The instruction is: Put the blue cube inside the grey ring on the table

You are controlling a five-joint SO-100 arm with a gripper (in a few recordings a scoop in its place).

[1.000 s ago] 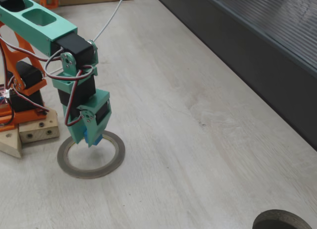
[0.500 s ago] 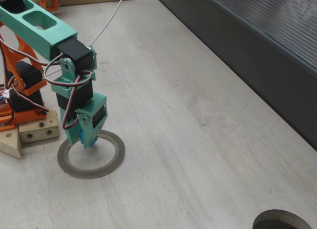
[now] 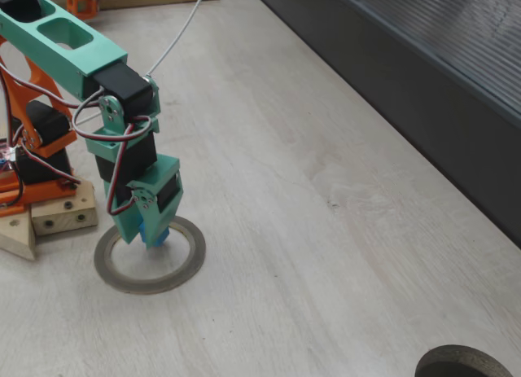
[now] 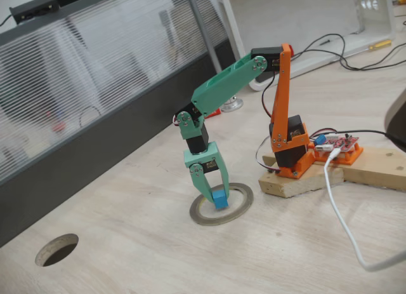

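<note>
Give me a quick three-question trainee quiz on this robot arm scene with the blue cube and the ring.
1. True or false: the gripper grips the blue cube.
2. The cube sits over which thing? A) the grey ring B) the round table hole C) the wooden base block
3. Fill in: the white cable lies on the ____.

Key: 1 true; 2 A; 3 table.

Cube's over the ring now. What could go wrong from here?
1. The cube, held in the gripper, sits roughly over the centre of the ring; released here it might bounce onto the rim.
2. The fingers reach down close to the ring; opening or lifting away could nudge it across the table.
</note>
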